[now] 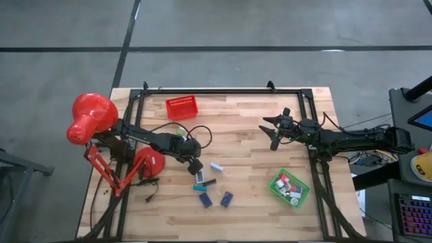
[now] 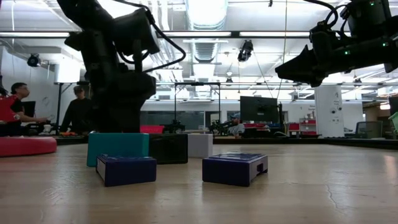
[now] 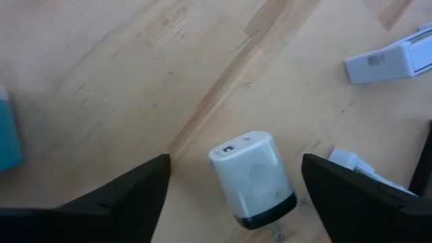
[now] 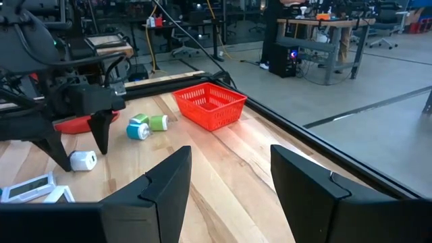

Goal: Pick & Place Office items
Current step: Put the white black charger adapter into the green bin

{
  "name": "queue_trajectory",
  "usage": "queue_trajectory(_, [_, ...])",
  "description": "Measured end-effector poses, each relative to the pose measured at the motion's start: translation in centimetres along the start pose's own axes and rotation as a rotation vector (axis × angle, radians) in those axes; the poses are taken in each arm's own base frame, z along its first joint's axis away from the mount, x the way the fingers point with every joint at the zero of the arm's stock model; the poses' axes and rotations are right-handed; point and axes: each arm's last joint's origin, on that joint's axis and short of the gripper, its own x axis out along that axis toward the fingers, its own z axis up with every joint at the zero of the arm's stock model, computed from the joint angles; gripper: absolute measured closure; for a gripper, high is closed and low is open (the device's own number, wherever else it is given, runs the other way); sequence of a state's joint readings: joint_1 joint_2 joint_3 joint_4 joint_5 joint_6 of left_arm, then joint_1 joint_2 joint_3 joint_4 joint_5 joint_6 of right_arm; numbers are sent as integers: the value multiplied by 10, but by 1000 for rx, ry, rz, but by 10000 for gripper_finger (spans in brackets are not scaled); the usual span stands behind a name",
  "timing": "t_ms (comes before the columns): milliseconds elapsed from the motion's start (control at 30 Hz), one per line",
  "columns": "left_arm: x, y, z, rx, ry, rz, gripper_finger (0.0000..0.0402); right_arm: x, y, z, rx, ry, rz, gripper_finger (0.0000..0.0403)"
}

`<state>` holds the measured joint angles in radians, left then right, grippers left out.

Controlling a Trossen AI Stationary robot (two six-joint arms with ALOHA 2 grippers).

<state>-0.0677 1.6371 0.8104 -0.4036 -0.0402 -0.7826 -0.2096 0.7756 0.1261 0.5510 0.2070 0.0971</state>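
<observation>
While the left hand [image 3: 233, 196] is hanging low over the tabletop [image 1: 250, 145] with its fingers [image 3: 121, 196] spread wide, a small white rounded piece with a dark end [image 3: 251, 177] is lying between them, untouched on either side. Other office items are sitting nearby: a white block [image 1: 217, 166], a teal block [image 1: 200, 187] and two navy blocks [image 1: 205, 200]. The right hand [image 1: 275, 131] is hovering, holding nothing, fingers parted, well apart from the green tray [image 1: 289, 188].
</observation>
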Motion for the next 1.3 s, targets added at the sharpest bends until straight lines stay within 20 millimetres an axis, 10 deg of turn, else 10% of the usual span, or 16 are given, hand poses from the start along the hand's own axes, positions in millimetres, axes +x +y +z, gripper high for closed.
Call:
queue_trajectory(667, [5, 3, -3, -9, -17, -25, 253, 0, 0, 0, 0, 0, 0, 204])
queue_trajectory(1300, [5, 7, 13, 25, -110, -69, 266, 0, 0, 0, 0, 0, 0, 204])
